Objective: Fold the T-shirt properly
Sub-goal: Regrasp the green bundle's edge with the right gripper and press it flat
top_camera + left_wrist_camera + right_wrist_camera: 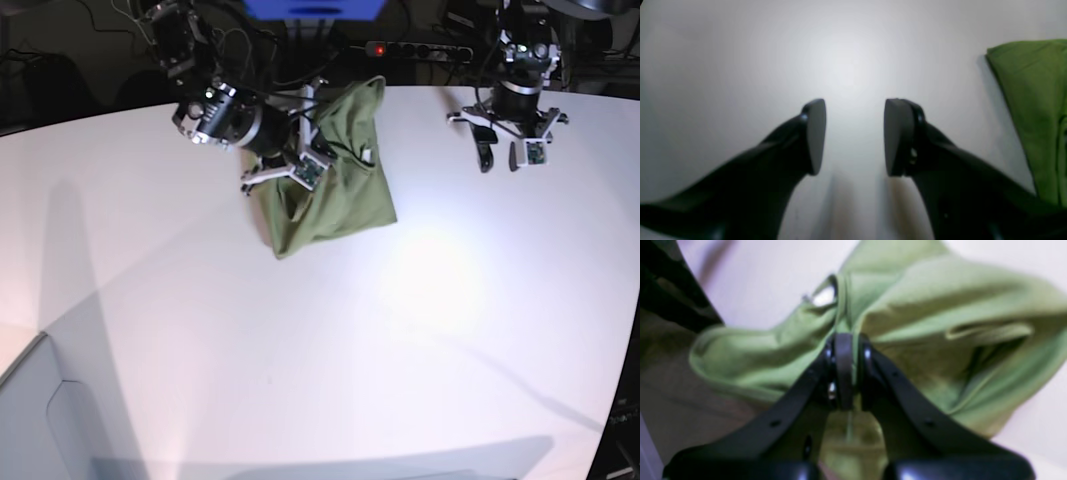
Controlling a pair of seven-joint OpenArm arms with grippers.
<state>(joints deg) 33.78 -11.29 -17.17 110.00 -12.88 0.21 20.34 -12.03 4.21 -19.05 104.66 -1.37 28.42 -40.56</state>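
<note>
T-shirt (pixel 335 195) on white table (pixel 330 340), dark cluttered background.

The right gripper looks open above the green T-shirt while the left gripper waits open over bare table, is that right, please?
Not quite: the right gripper is shut on the T-shirt, as the right wrist view shows. The left gripper does wait open over bare table.
</note>
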